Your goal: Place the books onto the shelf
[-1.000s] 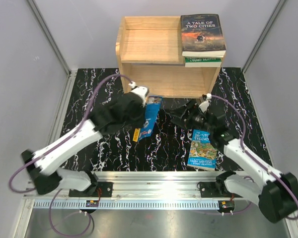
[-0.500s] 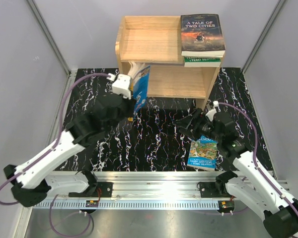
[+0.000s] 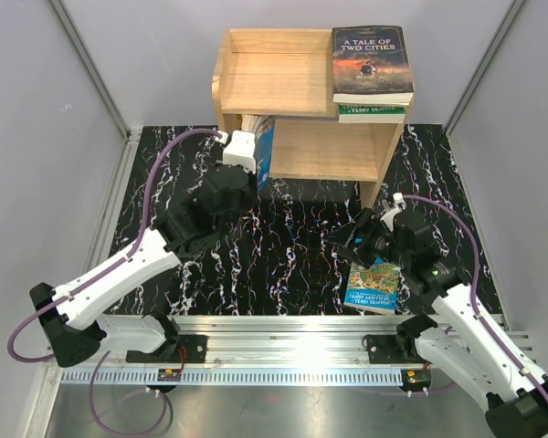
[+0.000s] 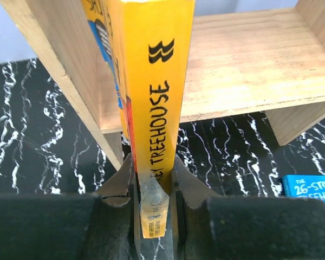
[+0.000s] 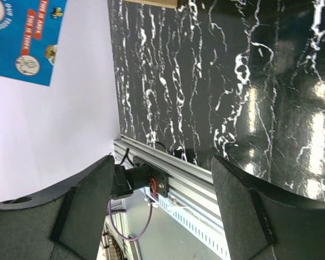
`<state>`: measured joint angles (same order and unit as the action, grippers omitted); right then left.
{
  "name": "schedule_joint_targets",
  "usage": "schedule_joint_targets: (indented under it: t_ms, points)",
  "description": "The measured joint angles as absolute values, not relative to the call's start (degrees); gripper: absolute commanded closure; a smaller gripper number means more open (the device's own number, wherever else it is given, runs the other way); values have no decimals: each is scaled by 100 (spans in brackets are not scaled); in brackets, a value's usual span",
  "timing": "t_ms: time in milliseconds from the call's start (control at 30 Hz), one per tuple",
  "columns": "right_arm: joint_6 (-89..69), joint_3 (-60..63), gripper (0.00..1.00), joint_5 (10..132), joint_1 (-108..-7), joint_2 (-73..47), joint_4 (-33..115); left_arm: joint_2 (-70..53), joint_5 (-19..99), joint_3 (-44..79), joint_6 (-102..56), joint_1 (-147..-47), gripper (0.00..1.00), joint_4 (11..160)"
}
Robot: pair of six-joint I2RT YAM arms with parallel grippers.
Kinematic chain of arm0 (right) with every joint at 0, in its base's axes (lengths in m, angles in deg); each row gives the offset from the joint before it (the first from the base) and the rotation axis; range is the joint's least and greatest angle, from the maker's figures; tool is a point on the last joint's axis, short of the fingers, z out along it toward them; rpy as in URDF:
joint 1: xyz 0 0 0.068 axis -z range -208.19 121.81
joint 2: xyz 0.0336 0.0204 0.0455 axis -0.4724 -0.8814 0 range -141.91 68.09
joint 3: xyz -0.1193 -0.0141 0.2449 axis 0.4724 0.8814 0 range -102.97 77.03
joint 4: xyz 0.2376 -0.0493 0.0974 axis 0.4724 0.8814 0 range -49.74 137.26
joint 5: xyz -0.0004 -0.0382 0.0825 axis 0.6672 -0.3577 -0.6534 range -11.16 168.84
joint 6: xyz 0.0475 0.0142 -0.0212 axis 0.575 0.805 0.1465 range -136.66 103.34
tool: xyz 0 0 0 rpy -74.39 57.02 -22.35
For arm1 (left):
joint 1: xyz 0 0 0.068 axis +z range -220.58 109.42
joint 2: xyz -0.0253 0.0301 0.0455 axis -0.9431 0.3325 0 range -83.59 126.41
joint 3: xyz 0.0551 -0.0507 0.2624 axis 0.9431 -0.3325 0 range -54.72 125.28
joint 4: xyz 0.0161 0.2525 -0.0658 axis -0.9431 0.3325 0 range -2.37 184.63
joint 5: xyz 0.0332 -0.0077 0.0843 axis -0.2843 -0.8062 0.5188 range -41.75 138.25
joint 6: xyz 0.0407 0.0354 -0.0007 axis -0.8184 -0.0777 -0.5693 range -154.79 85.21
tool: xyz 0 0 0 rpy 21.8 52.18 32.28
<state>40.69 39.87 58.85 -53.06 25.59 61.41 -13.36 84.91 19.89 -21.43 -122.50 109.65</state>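
The left gripper is clamped on the yellow spine of a blue cartoon-covered paperback. This book stands upright at the left end of the lower compartment of the light-wood two-tier shelf, just beside its side wall. The right gripper is spread wide and holds nothing. It is near a second blue paperback that lies flat on the black marbled table.

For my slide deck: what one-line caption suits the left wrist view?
Left tool grips a yellow-spined Treehouse book beside the left side panel of the wooden shelf.
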Motion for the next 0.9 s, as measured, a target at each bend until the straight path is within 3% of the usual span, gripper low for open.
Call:
schedule_joint_targets:
  t_ms: [167,367,667,900]
  points:
    - [3953,3987,21,5881,-5306,2509,6331,-1351,8583,1830,-2503,-12261,100,10624]
    - [3833,3989,21,5833,-5306,2395,6499,-1515,8740,938,-2914,-12232,100,9083]
    - [3749,4216,21,5761,-5306,2155,6604,-1631,8675,9,-3375,-11574,100,6958]
    - [3638,4260,21,5680,-5306,1890,6670,-1795,8161,-459,-3244,-11113,100,6200]
